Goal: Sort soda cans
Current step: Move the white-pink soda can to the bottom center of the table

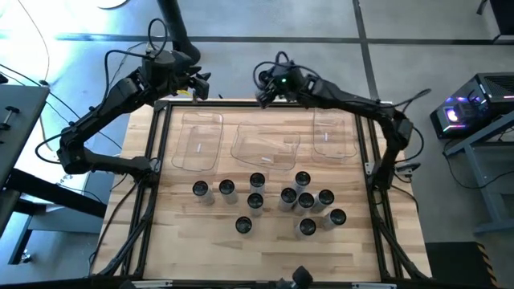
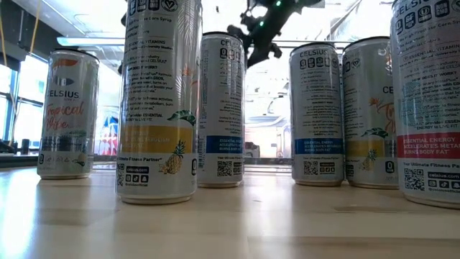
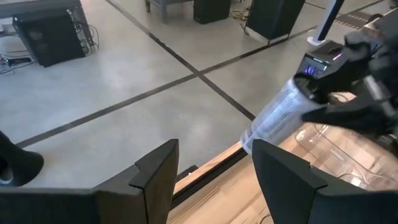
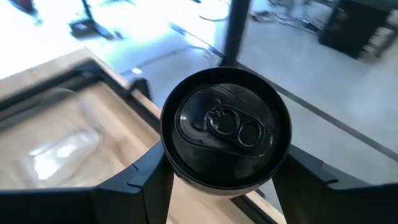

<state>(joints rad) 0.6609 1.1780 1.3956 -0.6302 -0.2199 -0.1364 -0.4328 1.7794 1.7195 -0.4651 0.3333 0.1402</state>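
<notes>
Several soda cans [image 1: 257, 201] stand upright on the wooden table [image 1: 193, 241], on its near half; in the low view they show as tall Celsius cans [image 2: 158, 101]. My right gripper [image 4: 224, 186] is shut on one more soda can [image 4: 224, 127] above the table's far edge, beyond the middle bin. My left gripper [image 3: 214, 168] hovers open over the far left corner, with only floor and table edge between its fingers. Its view shows the held can [image 3: 273, 121] tilted in the air. My right gripper pinches the can's side walls [image 4: 171, 171] between its two fingers, close under the dark top. The fingers [image 4: 140, 183] lie across the can. The can is lifted clear of the table and tilted, its top [image 4: 224, 124] toward the wrist and its bottom end [image 3: 249, 140] lower.
Three clear plastic bins lie in a row on the table's far half: left [image 1: 201, 140], middle [image 1: 265, 146], right [image 1: 333, 132]. A black frame [image 1: 152, 160] runs round the table. Beyond it, bare floor and equipment [image 1: 474, 108] at the right.
</notes>
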